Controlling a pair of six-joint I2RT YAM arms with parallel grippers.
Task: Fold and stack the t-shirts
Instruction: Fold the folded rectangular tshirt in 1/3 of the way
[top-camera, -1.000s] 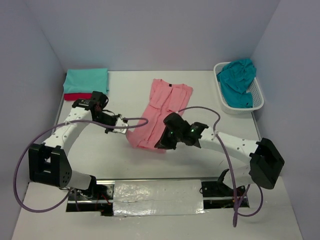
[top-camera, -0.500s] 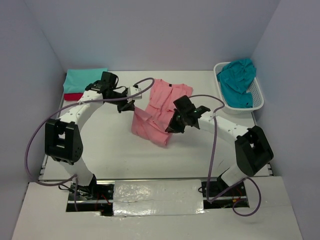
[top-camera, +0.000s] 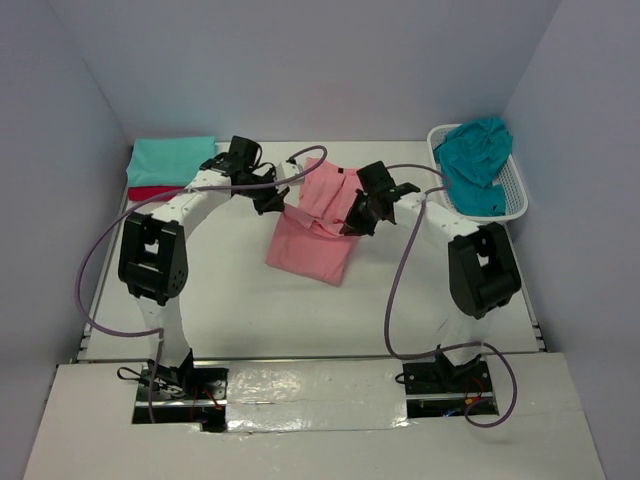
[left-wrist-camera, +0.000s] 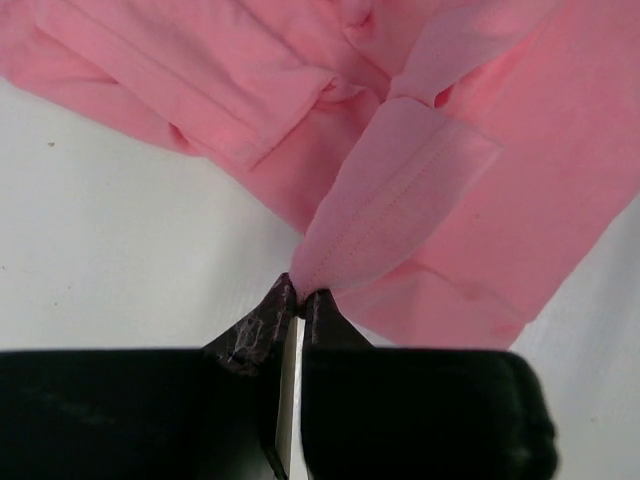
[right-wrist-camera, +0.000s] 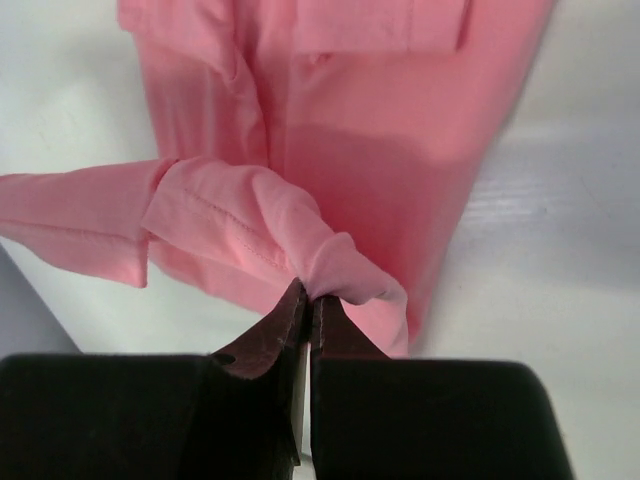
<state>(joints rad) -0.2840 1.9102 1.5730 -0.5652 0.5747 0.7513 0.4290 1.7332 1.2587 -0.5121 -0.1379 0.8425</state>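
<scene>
White table (top-camera: 220, 300): my left claw (left-wrist-camera: 297, 300) and right claw (right-wrist-camera: 308, 295) pinch the pink shirt (top-camera: 310, 250), half-folded; stacked pair (top-camera: 170, 160) beyond left, teal shirt (top-camera: 472, 150) unfolded beyond right.

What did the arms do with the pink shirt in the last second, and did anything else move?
Both arms swung toward the back of the table. The left gripper and right gripper, each still pinching the pink shirt, carried its near end over the rest, folding it shorter. The mint-teal shirt, red shirt, and teal-blue shirt in the basket stayed put.
</scene>
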